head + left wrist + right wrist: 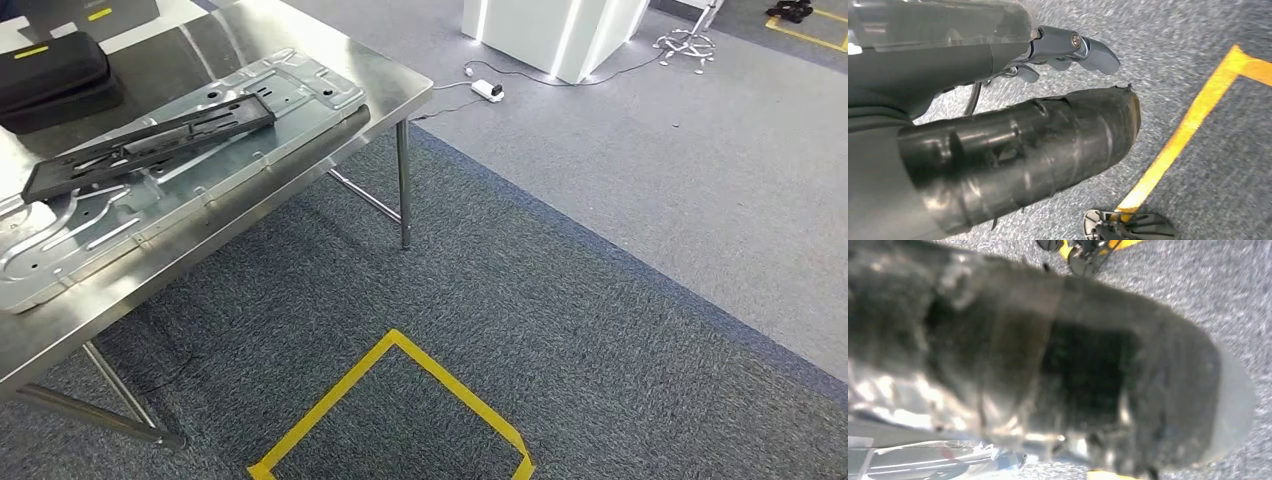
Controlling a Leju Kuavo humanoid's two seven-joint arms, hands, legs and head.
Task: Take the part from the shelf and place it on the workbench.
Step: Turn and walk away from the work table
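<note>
1. Nearest the robot, a yellow tape square [400, 400] is lying on the blue-grey carpet [560, 300], and both arms appear to be hanging toward that floor.
2. The left hand [1013, 150] is showing a thick dark taped thumb and pale grey fingers [1093, 52] in the left wrist view; nothing is sitting between them, and they are spread open.
3. The right hand [1058, 370] is coming through as a dark blur in the right wrist view, so its state cannot be told.
4. Farther off, a stainless steel workbench [390, 90] is carrying a large stamped sheet-metal panel [170, 190] along its near edge.
5. A long black plastic frame part [150, 145] is resting diagonally across that panel, apparently already delivered.
6. The frame is looking light, stiff and thin, probably somewhat flexible along its length; taking it by a long rail near the middle would likely keep it level, and the smooth panel beneath may let it slide.
7. A black zipped case [55, 75] is lying closed toward the far left corner, contents hidden.
8. Beyond, a white power strip [487, 90] is trailing a cable across the floor.
</note>
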